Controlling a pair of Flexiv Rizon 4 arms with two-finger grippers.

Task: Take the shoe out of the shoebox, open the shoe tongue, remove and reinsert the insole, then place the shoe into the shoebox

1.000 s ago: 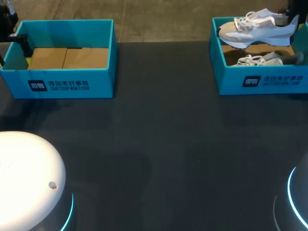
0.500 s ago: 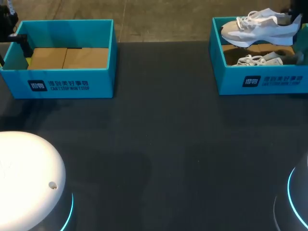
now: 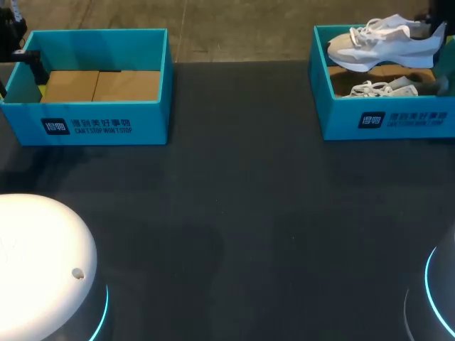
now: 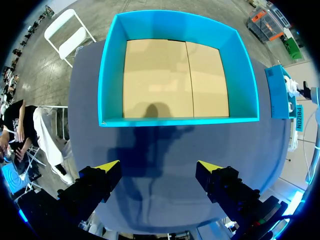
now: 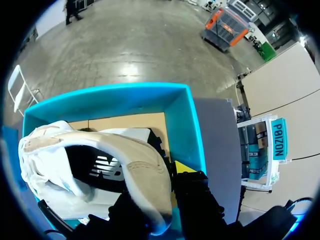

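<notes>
Currently: one dark table (image 3: 234, 213), two teal boxes, two pale shoes, two grippers.

Boxes: left box (image 3: 85, 106) at the table's far left corner, nothing in it but its bare cardboard floor. Right box (image 3: 384, 117) at the far right corner.

Shoes: held shoe (image 3: 384, 46) hangs above the right box, toe toward the table's middle, clear of the box rim. Second shoe (image 3: 380, 89) lies inside the right box under it.

Grippers: right gripper (image 5: 160, 190) clamps the held shoe's heel between its fingers; one yellow tip shows, the other is hidden by the shoe. Left gripper (image 4: 158, 167) hovers over bare table just short of the left box, fingers spread wide, nothing between them.

Change over the last second: held shoe has edged slightly toward the table's right edge. Boxes and second shoe unmoved.
</notes>
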